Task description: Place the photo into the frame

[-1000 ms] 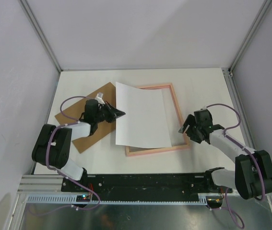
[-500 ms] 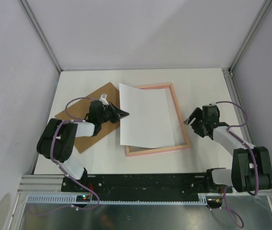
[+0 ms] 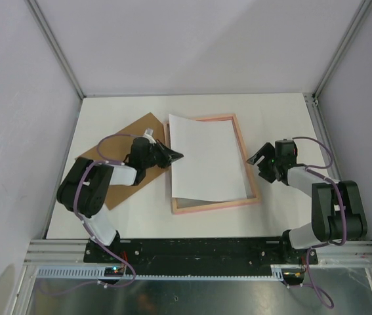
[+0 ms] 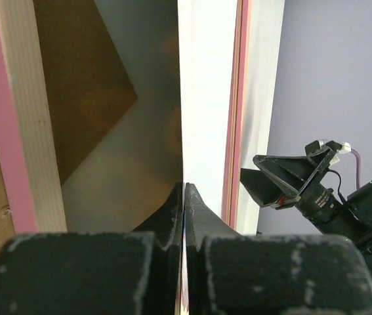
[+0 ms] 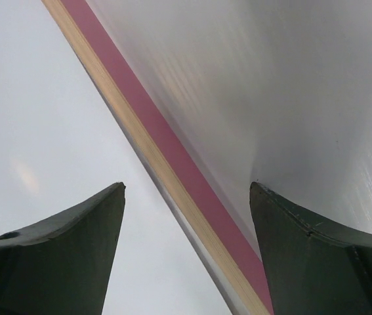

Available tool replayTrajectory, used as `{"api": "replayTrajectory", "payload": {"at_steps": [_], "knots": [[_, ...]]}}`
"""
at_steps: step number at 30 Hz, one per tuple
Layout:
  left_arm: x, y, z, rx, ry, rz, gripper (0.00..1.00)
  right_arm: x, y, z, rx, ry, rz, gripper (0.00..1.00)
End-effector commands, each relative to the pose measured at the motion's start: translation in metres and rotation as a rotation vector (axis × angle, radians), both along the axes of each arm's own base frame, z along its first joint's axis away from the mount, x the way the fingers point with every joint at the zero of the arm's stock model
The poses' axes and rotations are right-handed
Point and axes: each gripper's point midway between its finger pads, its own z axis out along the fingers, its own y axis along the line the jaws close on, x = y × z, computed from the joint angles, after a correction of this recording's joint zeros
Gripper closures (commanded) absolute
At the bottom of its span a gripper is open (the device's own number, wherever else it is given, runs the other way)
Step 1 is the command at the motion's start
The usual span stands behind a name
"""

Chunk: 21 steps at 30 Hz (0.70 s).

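Observation:
The photo (image 3: 208, 157) shows only its white back; its printed side faces down. It lies slanted over the pale pink frame (image 3: 216, 206), covering most of the opening. My left gripper (image 3: 178, 156) is shut on the photo's left edge, which runs edge-on from the jaws in the left wrist view (image 4: 202, 98). My right gripper (image 3: 254, 159) is open and empty at the frame's right rail. In the right wrist view (image 5: 186, 190) its jaws straddle the rail (image 5: 166, 157), with one finger over the white sheet (image 5: 290, 85).
The plain brown backing board (image 3: 123, 141) lies flat to the left of the frame, under my left arm. Metal corner posts (image 3: 61, 56) and grey walls enclose the white table (image 3: 277, 111).
My left gripper has carried the photo rightward, so it now sits further over the frame and lower. My right gripper has moved back along the right rail, still open.

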Motion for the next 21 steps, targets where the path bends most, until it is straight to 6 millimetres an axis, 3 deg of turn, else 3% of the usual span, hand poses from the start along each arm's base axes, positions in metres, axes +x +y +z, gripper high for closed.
{"api": "replayTrajectory", "payload": {"at_steps": [1,16,21], "knots": [[0.0172,-0.0082,0.0201,-0.02,-0.068,0.037,1.0,0.0178,0.0036,0.0136,0.028,-0.056,-0.003,0.18],[0.0191,-0.0144,0.021,-0.015,-0.082,0.15,1.0,0.0193,0.0023,0.0176,0.042,-0.068,-0.002,0.18],[0.0184,-0.0076,0.0204,-0.012,-0.089,0.202,1.0,0.0191,0.0019,0.0175,0.046,-0.066,0.0,0.18]]}}
